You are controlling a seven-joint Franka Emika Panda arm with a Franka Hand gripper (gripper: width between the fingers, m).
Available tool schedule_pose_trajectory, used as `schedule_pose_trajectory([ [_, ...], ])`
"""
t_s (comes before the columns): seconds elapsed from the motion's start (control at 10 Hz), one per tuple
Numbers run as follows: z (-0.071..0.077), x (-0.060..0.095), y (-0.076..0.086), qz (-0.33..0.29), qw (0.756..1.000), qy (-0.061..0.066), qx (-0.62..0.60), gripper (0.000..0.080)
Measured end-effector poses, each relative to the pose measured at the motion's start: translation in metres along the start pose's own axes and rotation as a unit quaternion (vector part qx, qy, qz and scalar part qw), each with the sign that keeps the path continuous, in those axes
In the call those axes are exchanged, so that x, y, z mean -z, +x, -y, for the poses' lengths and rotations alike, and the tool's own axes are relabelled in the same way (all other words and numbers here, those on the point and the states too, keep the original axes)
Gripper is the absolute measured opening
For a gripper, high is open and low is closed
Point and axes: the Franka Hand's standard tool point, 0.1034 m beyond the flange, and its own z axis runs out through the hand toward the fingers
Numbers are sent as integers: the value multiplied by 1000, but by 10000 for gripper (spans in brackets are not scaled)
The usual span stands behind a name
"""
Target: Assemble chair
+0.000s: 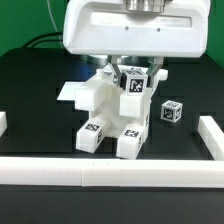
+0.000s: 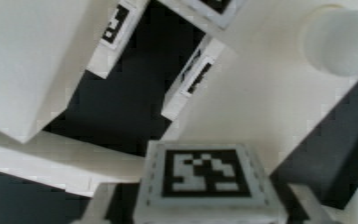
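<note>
Your end effector (image 1: pixel 134 74) grips the small white tagged cube at the chunky white chair's (image 1: pixel 104 108) twelve o'clock, probably holding it upright for seating.

wrist: overhead, vertical | hand (image 1: pixel 133 72): pointing straight down, low | finger spacing: partly open

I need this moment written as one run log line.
gripper: astride tagged cube at top of partly joined chair, closed on it | loose tagged piece: on table, exterior view's right of chair
</note>
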Motion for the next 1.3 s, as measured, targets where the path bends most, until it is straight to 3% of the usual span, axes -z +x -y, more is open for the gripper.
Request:
schedule_pose_trajectory([
  [0.5, 12, 21, -21, 32, 999, 24, -35, 268],
  [0.6, 21, 21, -24, 35, 997, 25, -56, 268],
  [1.0, 18, 19, -25, 36, 998, 25, -49, 268],
  [1.3, 25, 8, -43, 43, 997, 27, -62, 268],
])
